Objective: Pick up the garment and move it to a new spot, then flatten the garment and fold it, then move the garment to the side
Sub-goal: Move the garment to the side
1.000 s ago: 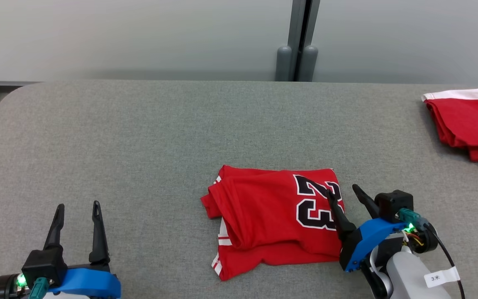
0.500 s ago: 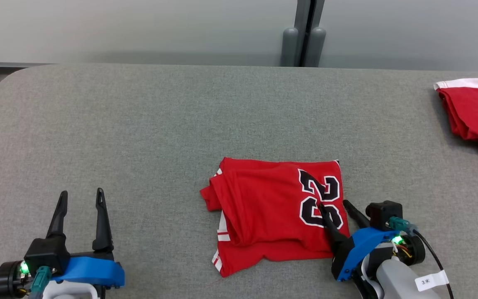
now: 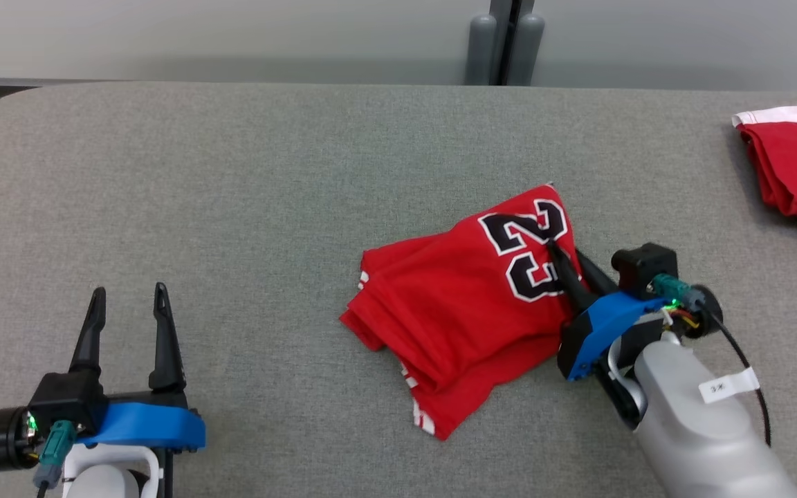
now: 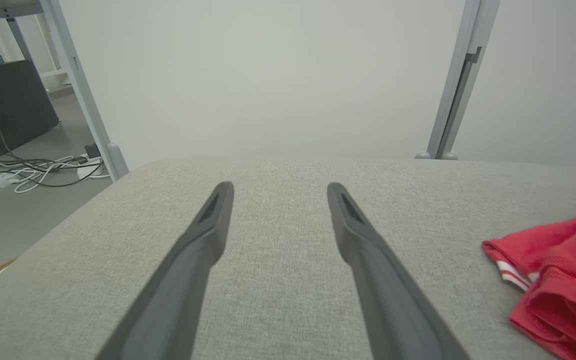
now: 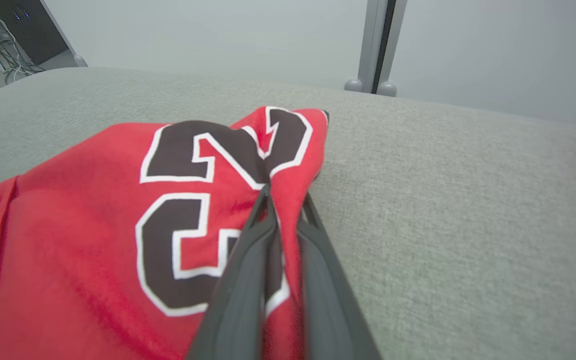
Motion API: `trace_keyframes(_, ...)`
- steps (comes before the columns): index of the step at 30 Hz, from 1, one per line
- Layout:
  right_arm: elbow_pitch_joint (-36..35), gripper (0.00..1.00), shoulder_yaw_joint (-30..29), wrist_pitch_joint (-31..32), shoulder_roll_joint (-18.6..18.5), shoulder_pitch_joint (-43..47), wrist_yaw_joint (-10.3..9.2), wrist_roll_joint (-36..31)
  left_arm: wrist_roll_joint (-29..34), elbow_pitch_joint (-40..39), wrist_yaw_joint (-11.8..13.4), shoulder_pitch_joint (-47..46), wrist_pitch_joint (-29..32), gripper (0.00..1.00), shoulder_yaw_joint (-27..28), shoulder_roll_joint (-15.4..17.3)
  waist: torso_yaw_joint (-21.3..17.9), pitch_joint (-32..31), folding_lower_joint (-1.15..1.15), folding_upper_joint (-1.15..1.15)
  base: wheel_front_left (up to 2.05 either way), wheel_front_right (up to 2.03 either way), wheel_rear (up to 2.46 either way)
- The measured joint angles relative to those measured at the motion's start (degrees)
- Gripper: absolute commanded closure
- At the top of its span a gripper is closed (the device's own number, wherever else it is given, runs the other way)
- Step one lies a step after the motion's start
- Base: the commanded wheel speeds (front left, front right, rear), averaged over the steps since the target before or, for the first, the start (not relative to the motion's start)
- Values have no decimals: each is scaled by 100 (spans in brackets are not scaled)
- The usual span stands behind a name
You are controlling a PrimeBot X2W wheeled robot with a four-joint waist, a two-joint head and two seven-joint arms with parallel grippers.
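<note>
Here, one red jersey (image 3: 454, 304) in the clamped right tool (image 3: 563, 247), one other red garment (image 3: 796, 166), left tool (image 3: 129, 288) apart.

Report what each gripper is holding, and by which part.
The right gripper pinches the folded red jersey at its right edge, beside the number 23. The left gripper is open, holding nothing.

Head camera: high, looking down on table (image 3: 232, 173). Wrist cameras: low, near its surface, facing back wall (image 4: 268, 75). All three share the jersey (image 3: 454, 304); left wrist's 4 o'clock.
</note>
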Motion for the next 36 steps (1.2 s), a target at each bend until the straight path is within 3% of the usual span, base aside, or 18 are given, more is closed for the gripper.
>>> trace_keyframes(6, -178, 100, 109, 1, -400, -631, 0, -538, 0, -208, -36, -277, 0, 0, -38, -14, -85, 323, 0, 0, 0, 0, 0)
trace_keyframes(13, -354, 100, 415, 0, -991, -1602, 1, -657, 46, -592, -69, -552, -1, 0, -37, 49, -462, 952, 2, 1, 0, 0, 0)
trace_keyframes(26, -571, 100, 567, 132, -2061, -2748, 1, -130, 207, -1301, -101, -640, -1, 0, 43, 475, -1542, 1735, 0, 1, 0, 0, 0)
trace_keyframes(36, -397, 100, 569, 512, -3162, -3282, 1, 278, 259, -1831, -112, -728, 127, 0, -67, 656, -1747, 2183, 1, 0, 0, 0, 0)
